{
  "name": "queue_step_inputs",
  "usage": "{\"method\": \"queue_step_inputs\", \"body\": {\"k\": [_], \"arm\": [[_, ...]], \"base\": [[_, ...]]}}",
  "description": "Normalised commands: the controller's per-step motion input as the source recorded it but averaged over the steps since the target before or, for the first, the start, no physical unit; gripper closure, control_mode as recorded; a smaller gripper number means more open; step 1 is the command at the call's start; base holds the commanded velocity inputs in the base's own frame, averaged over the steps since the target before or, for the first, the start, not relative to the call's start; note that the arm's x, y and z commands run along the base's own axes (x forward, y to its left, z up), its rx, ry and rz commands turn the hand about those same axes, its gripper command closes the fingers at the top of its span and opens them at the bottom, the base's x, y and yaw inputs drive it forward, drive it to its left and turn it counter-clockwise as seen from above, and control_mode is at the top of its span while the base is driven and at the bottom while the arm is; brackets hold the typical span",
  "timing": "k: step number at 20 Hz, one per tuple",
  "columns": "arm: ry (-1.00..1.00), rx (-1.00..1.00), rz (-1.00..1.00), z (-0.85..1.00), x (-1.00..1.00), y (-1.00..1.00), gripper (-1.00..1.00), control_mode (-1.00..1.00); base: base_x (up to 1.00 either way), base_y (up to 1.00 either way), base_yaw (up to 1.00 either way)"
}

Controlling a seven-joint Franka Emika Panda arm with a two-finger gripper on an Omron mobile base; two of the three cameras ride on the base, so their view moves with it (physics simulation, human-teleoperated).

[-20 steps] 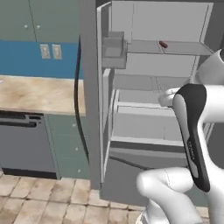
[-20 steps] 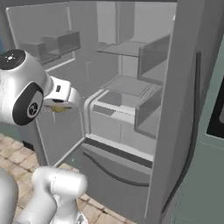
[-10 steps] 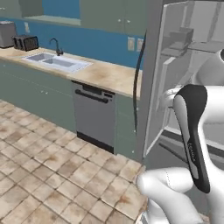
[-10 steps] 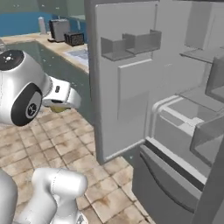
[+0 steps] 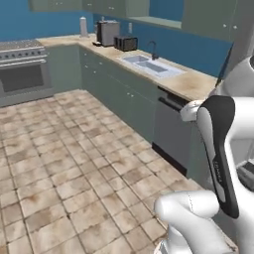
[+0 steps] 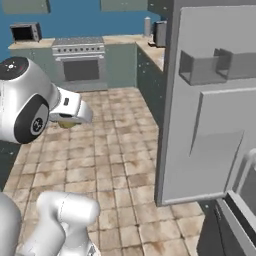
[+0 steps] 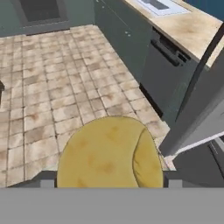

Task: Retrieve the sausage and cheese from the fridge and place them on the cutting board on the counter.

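A pale yellow, lumpy cheese (image 7: 109,153) sits between the fingers of my gripper (image 7: 109,180), which is shut on it; it hangs above the tiled floor. From the right base view the cheese (image 6: 66,121) peeks out under the white hand of the gripper (image 6: 72,116). The fridge (image 6: 215,100) stands to the right with its grey door swung open, door bins showing; its door edge (image 7: 197,109) crosses the hand view. The beige marbled counter (image 5: 193,84) runs along the wall, also seen as the counter (image 7: 192,26). The sausage and the cutting board are out of view.
A dark dishwasher (image 5: 171,129) sits under the counter beside the fridge. Further along are a sink (image 5: 149,64), a toaster (image 5: 126,43) and a stove (image 5: 22,69). A microwave (image 6: 25,32) stands at the back. Open tiled floor (image 5: 74,163) spreads out to the left.
Both base views have swung away from the fridge's inside toward the kitchen floor and counter run, so the base has turned. The cheese stays in the gripper.
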Motion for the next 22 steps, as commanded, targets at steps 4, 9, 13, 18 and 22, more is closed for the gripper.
{"method": "queue_step_inputs", "body": {"k": [4, 9, 13, 18, 22], "arm": [[0.00, 0.00, 0.00, 0.00, 0.00, 0.00, 1.00, 1.00], [0.00, 0.00, 0.00, 0.00, 0.00, 0.00, 1.00, 1.00], [0.00, 0.00, 0.00, 0.00, 0.00, 0.00, 1.00, 1.00], [0.00, 0.00, 0.00, 0.00, 0.00, 0.00, 1.00, 1.00], [0.00, 0.00, 0.00, 0.00, 0.00, 0.00, 1.00, 1.00]], "base": [[0.01, 0.47, 0.59], [0.15, 0.56, 0.58], [0.34, 0.34, 0.64], [0.47, 0.03, 0.61], [0.25, 0.00, 0.62]]}}
